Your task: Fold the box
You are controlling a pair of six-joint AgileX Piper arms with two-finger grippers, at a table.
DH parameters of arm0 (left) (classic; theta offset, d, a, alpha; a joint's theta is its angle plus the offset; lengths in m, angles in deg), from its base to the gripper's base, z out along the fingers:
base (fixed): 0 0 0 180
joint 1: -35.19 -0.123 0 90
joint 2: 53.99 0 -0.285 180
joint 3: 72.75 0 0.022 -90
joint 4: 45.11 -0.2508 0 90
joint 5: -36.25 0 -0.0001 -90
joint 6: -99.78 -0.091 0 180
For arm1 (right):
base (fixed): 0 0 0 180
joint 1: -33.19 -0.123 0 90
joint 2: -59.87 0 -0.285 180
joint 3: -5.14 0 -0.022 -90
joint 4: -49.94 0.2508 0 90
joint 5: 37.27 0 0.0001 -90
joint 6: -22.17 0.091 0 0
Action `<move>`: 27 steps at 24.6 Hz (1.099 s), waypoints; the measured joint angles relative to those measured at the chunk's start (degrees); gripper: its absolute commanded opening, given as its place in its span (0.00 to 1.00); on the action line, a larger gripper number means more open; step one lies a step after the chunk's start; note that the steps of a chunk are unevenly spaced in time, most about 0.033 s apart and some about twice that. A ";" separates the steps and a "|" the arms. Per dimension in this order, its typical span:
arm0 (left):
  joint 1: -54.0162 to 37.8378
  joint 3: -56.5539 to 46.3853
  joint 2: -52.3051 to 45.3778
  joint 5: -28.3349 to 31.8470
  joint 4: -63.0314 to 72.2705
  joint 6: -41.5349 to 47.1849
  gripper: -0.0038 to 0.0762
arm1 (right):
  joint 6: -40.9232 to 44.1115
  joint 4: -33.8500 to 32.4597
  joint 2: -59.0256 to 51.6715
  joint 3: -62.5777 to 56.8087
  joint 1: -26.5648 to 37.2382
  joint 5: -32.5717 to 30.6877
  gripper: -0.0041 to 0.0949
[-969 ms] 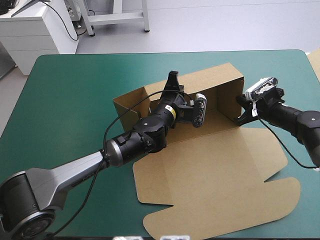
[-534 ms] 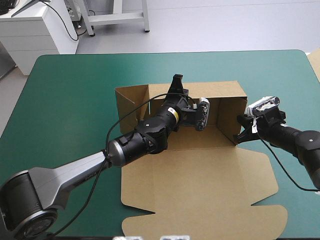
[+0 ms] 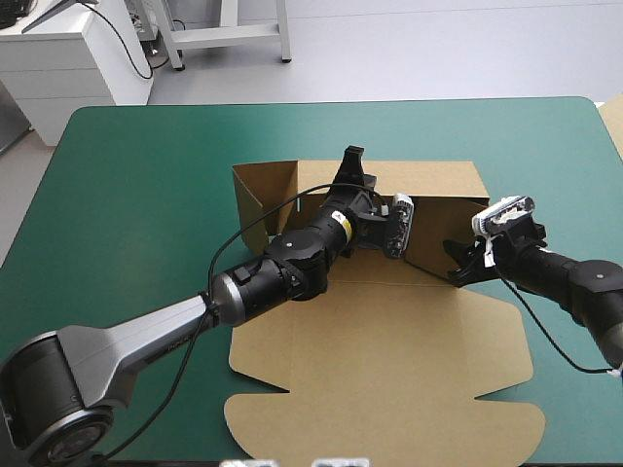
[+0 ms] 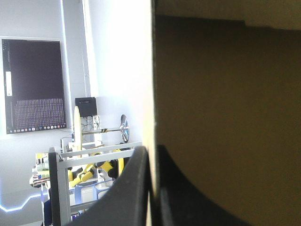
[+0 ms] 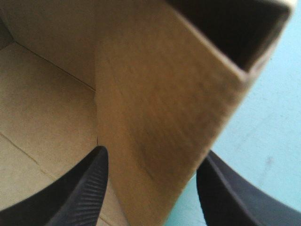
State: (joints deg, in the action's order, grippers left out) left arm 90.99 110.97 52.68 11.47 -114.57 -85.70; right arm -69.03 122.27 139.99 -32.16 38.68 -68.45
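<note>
The flat-cut sheet box of brown corrugated board [image 3: 389, 370] is lying on the table's teal-green cover [image 3: 146, 195], from the centre toward 6 o'clock. Its far wall and both end walls are standing raised at the 12 o'clock side. Its broad lid panel with scalloped edge is lying flat toward 6 o'clock.

The left arm is reaching in from 8 o'clock and crossing above the tray floor. It is hiding the middle of the floor and part of the far wall. The left gripper [image 3: 354, 163] is sitting on the far wall's top edge. In the left wrist view its black fingers [image 4: 136, 188] are pressed nearly together, pinching the board's thin edge between them.

The right arm is coming in from 4 o'clock. The right gripper [image 3: 458, 263] is sitting at the near end of the 3 o'clock end wall. In the right wrist view its fingers [image 5: 89, 188] are spread wide. They are straddling that wall, one inside the tray and one outside over the cover.

A sliver of pale tan sheet [image 3: 615, 122] is showing at the table's 2 o'clock edge, well apart from the box.
</note>
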 measured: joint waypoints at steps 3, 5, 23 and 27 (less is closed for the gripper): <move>0.06 0.00 0.00 -0.24 0.06 0.00 0.04 | -8.54 7.04 1.81 -0.11 0.00 -0.17 0.60; 0.06 0.00 0.00 -0.51 0.06 0.00 0.04 | -12.46 11.32 2.91 -0.11 0.00 -0.45 0.60; -0.11 0.00 0.00 -1.18 0.64 0.05 0.04 | -20.79 26.00 5.71 -0.11 0.46 1.93 0.03; -0.11 0.00 0.00 -0.20 0.90 0.05 0.04 | -20.15 25.82 4.19 -0.11 0.40 4.50 0.03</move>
State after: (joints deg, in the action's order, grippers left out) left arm 90.88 110.97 52.68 11.27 -113.67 -85.65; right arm -89.17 148.09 144.18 -32.27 39.09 -63.95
